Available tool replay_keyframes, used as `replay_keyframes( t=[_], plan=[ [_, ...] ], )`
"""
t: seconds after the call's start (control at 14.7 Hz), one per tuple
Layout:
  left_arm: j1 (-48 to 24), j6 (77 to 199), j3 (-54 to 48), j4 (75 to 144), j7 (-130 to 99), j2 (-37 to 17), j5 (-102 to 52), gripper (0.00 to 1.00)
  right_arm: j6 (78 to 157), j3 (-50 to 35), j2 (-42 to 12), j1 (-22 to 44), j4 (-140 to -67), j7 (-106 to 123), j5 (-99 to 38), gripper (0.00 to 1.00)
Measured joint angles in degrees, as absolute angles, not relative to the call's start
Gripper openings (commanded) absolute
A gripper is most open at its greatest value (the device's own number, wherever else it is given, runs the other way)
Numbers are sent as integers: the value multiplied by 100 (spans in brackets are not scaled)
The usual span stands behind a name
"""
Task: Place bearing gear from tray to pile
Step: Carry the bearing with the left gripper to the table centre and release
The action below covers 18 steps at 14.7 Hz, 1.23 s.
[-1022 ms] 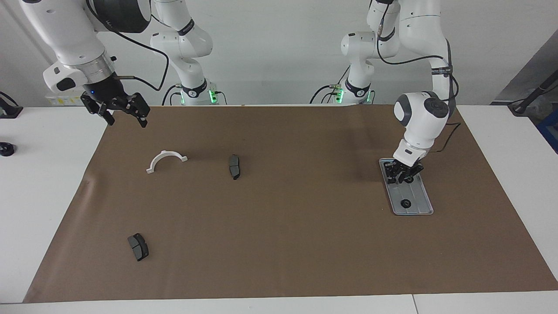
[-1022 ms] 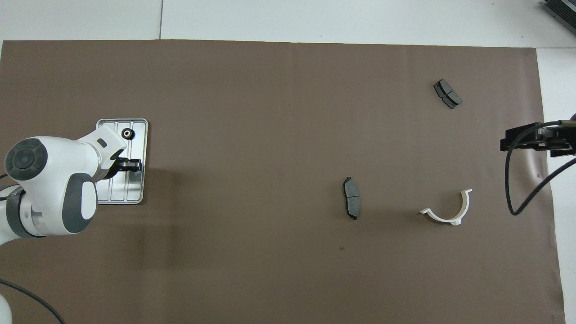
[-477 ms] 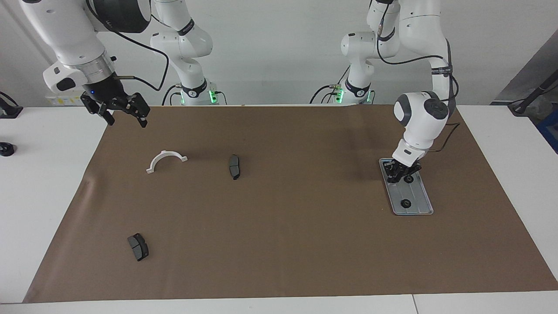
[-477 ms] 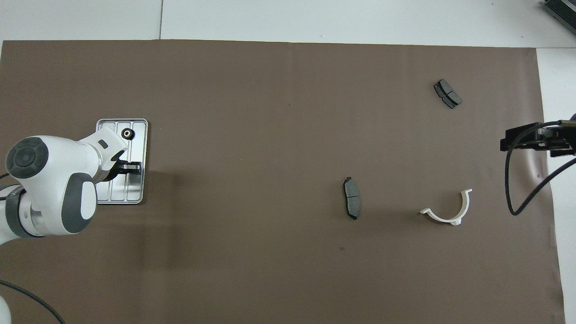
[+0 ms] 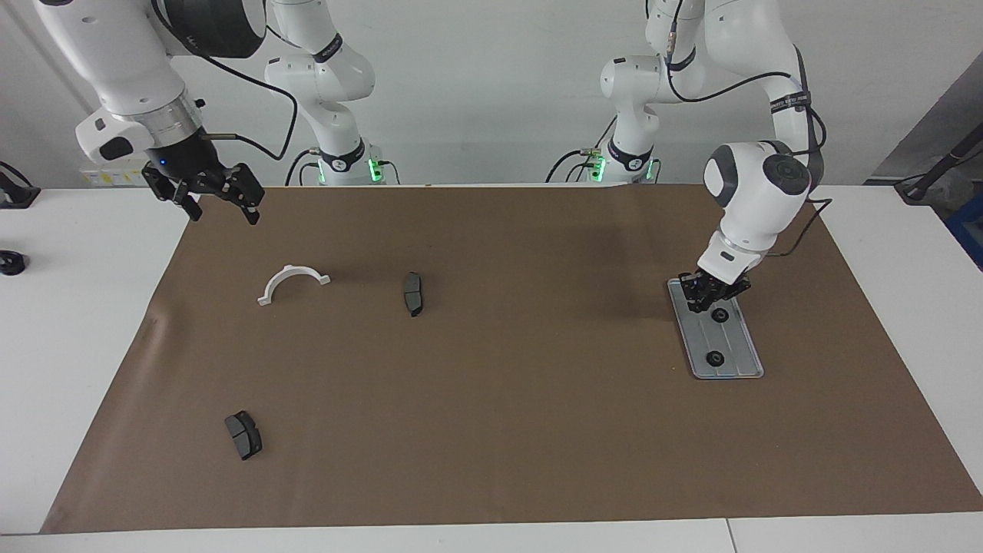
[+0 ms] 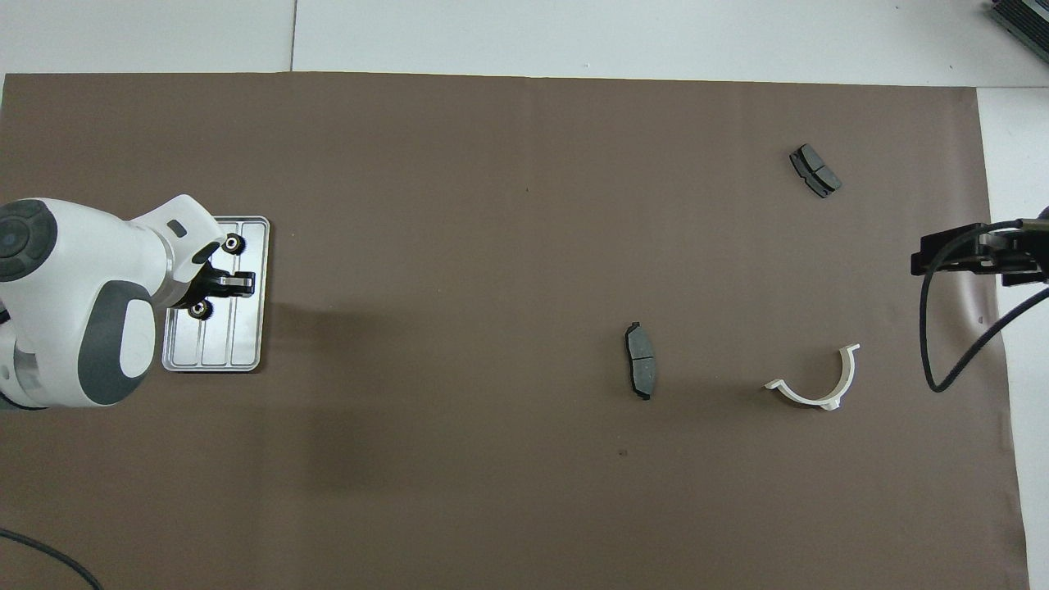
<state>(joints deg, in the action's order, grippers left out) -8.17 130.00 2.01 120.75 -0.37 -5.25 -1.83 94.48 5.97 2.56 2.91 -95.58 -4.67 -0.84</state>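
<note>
The silver ridged tray (image 5: 733,367) (image 6: 246,352) lies on the brown mat at the left arm's end. Two small black gears lie on it, one (image 5: 719,314) (image 6: 198,309) nearer to the robots than the other (image 5: 715,358) (image 6: 233,242). My left gripper (image 5: 710,296) (image 6: 238,283) hangs just above the tray, beside the nearer gear. The pile is at the right arm's end: a white half-ring bracket (image 5: 292,283) (image 6: 815,385) and two dark brake pads (image 5: 413,293) (image 5: 243,435). My right gripper (image 5: 221,206) is open and empty, waiting in the air near the bracket.
The brown mat (image 5: 491,430) covers most of the white table. A small black object (image 5: 9,263) sits on the bare table outside the mat at the right arm's end. In the overhead view the brake pads lie apart (image 6: 641,360) (image 6: 815,170).
My left gripper has risen off the tray and shifted a little. The gear that it covered now shows on the tray. The right arm has not moved.
</note>
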Motion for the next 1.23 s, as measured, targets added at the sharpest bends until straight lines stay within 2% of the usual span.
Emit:
replay_keyframes(
  t=[0.34,0.61,0.95,1.23],
  plan=[
    [-1938,13008,158,11995,-1463,-538,-177,0,9448,597,256,291,-9558,-467,-84,100],
    [-2787,13009,151,11671,-2579,-741,-119,0,9448,597,256,291,-9558,-467,-84,100],
    [-3653,13012,151,10675,-3699,-1726,76,0,9448,597,256,291,-9558,-467,-84,100],
    [-3982,13074,155,10073,-3990,-2463,82,0,9448,597,256,291,-9558,-467,-84,100]
  ],
)
